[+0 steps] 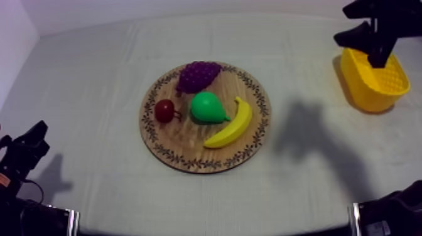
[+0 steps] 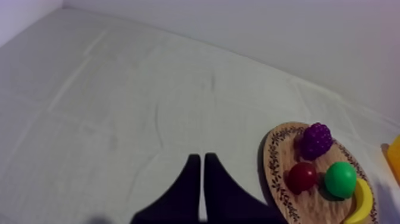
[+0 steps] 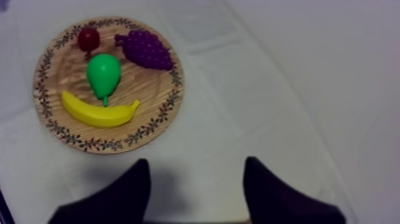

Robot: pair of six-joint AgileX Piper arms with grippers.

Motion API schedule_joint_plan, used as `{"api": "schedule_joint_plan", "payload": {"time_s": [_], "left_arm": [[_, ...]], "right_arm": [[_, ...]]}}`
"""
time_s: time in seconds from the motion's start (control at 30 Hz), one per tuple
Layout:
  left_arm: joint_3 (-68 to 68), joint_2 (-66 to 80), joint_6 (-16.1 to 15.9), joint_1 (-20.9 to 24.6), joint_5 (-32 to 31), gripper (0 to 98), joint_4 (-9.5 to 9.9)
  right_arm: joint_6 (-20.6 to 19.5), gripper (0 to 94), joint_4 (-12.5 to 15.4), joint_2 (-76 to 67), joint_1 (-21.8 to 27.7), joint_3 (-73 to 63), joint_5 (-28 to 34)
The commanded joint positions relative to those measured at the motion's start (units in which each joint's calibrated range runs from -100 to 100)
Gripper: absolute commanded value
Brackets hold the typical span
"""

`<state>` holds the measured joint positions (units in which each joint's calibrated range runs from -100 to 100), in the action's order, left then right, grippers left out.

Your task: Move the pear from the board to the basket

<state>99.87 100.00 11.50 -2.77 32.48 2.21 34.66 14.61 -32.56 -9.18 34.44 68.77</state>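
The green pear lies in the middle of the round wooden board, between a small red fruit and a banana. The yellow basket stands at the far right. Above the basket's rim hangs my right gripper. In the right wrist view that gripper is open with nothing between its fingers, and the pear lies some way ahead on the board. My left gripper rests low at the left; its fingers lie shut together, far from the pear.
A bunch of purple grapes lies at the board's far edge. Bare cloth stretches between board and basket, darkened by the right arm's shadow. A white wall runs along the back of the table.
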Motion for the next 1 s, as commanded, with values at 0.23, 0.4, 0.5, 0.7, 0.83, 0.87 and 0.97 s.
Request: {"api": "schedule_joint_plan", "payload": {"time_s": [0.23, 0.4, 0.5, 0.7, 0.83, 0.87, 0.97], "left_arm": [[0.0, 0.0, 0.0, 0.0, 0.0, 0.1, 0.02], [0.0, 0.0, 0.0, 0.0, 0.0, 0.1, 0.02], [0.0, 0.0, 0.0, 0.0, 0.0, 0.1, 0.02], [0.0, 0.0, 0.0, 0.0, 0.0, 0.1, 0.02], [0.0, 0.0, 0.0, 0.0, 0.0, 0.1, 0.02], [0.0, 0.0, 0.0, 0.0, 0.0, 0.1, 0.02], [0.0, 0.0, 0.0, 0.0, 0.0, 0.1, 0.02]], "right_arm": [[2.4, 64.9, 2.4, 2.6, -0.2, 4.7, -5.2], [3.4, 66.2, 3.6, 4.4, -1.3, 5.9, -7.2], [3.1, 66.2, 3.9, 5.9, -3.2, 5.9, -8.8], [0.0, 65.6, 2.6, 10.9, -9.8, 5.1, -14.1], [-2.0, 65.4, 1.5, 15.8, -14.3, 5.1, -18.9], [-2.4, 65.4, 1.3, 17.1, -15.3, 5.0, -20.2], [-3.6, 65.4, 0.6, 21.5, -18.0, 4.6, -23.4]]}}
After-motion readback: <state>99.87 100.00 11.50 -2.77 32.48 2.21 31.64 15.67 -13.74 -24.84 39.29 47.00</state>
